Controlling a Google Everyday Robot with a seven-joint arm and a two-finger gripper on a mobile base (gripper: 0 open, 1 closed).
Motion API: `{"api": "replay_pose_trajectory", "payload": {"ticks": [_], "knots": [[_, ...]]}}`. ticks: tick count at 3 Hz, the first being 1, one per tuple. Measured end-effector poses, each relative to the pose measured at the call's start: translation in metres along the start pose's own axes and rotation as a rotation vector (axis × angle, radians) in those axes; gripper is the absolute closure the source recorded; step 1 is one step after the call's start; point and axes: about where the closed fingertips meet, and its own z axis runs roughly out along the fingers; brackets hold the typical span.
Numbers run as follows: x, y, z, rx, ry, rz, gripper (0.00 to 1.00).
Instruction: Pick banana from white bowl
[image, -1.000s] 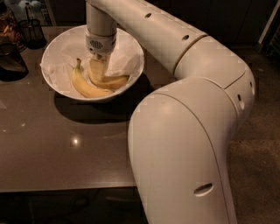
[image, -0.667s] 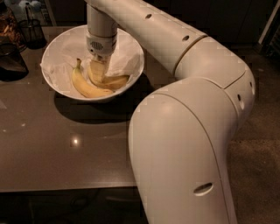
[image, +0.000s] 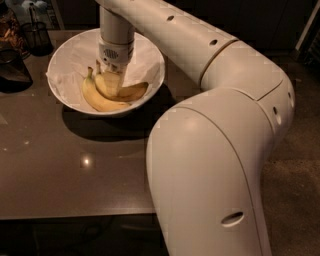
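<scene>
Surfaces first: the table (image: 75, 170) is a dark, smooth, glossy slab with one small bright glint on it, and the floor (image: 300, 165) to the right looks speckled and matte. The white bowl (image: 159, 60) is round, deep and smooth-walled, and sits toward the far left of the table. It is lined with crumpled white paper (image: 145, 54) that creases up against the inner wall. I count two fruits in the bowl, lying side by side and touching. The banana (image: 134, 92) is the shorter, plumper one, yellow going brownish, and lies nearer the bowl's middle. A longer banana (image: 101, 102) curves around it on the near-left side, its stem pointing up toward the rim. A dark wire-mesh cup (image: 37, 35) stands behind the bowl at far left, contents unclear, and a dark glossy object (image: 12, 74) sits just left of the bowl. The arm (image: 215, 165) is cream-coloured, hard-shelled and rounded; its big near segment fills the lower right. From there it reaches up and across to the left, then the wrist turns straight down into the bowl. The gripper (image: 112, 81) points vertically down inside the bowl, right on the banana's stem half. It is part open, but I cannot tell whether it has hold of anything.
</scene>
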Motion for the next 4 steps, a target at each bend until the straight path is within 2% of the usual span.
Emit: {"api": "replay_pose_trajectory", "payload": {"ticks": [1,3,4], "knots": [[0.010,0.016,-0.011,0.002,-0.033,0.003,0.60],[0.021,0.036,-0.023,0.004,-0.044,-0.006,0.58],[0.021,0.036,-0.023,0.004,-0.044,-0.007,0.46]]}}
